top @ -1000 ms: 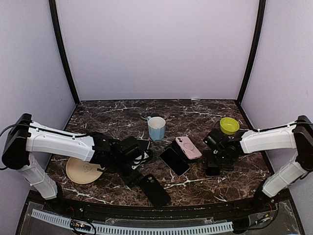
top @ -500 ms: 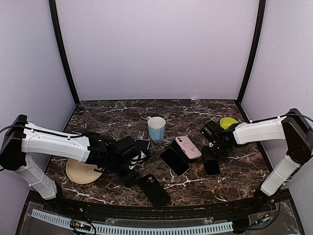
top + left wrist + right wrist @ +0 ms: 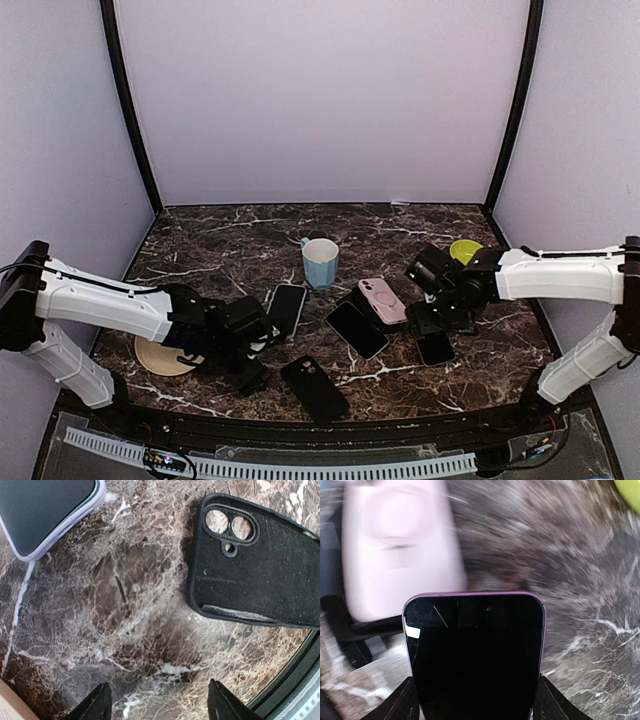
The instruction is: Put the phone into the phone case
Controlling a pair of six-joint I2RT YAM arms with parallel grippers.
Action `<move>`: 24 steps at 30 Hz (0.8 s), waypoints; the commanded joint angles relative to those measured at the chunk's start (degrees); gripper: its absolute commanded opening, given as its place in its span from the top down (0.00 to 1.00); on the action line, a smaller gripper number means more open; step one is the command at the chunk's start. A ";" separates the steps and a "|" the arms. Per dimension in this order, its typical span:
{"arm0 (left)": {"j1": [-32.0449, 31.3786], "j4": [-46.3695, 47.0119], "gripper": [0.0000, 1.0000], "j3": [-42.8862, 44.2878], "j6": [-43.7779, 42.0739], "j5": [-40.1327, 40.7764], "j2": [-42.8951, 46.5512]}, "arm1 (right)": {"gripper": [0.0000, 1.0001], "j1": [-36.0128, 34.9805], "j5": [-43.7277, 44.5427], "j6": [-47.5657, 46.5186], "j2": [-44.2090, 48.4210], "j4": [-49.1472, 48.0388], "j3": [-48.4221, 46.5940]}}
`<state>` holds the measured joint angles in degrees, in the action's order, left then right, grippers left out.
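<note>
A black phone case (image 3: 315,388) lies inside-up near the front edge; it also shows in the left wrist view (image 3: 260,575). My left gripper (image 3: 247,377) is open and empty over bare marble just left of the case (image 3: 160,707). A dark phone with a pale lavender rim (image 3: 286,306) lies flat behind it, and shows in the left wrist view (image 3: 45,510). My right gripper (image 3: 430,322) is shut on a purple-rimmed phone (image 3: 475,655), whose free end shows in the top view (image 3: 434,347). The gripper's fingers flank its sides (image 3: 475,707).
Another dark phone (image 3: 357,330) and a pink case (image 3: 384,300) lie mid-table; the pink case is blurred in the right wrist view (image 3: 397,555). A blue cup (image 3: 320,262) stands behind them. A yellow-green bowl (image 3: 466,253) is at right, a tan plate (image 3: 158,357) at left.
My left gripper has drawn back toward the near edge and left the lavender-rimmed phone lying on the table. My right gripper has shifted a little with its phone.
</note>
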<state>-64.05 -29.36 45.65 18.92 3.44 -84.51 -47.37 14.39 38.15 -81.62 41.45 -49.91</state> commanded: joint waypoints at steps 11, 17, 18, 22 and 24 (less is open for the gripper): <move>1.24 -1.56 0.30 -0.67 8.76 5.43 2.99 | 0.75 -35.06 5.83 5.39 -21.78 -13.44 -27.49; 1.98 -0.98 0.30 -1.80 9.47 5.26 4.67 | 0.78 -35.33 6.35 8.78 -24.34 -11.10 -27.35; 1.99 -0.97 0.30 -1.68 9.43 5.26 4.48 | 0.78 -35.34 6.39 9.00 -24.24 -10.86 -26.98; 1.98 -0.71 0.30 -0.99 8.69 5.11 3.34 | 0.78 -35.42 5.23 9.12 -24.59 -11.98 -25.31; 1.99 -0.78 0.30 -0.72 8.44 5.06 2.81 | 0.78 -35.35 5.37 8.99 -25.20 -12.62 -24.82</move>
<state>-62.22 -29.56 44.77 27.44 8.01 -81.36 -82.76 19.22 46.17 -107.68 30.76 -75.90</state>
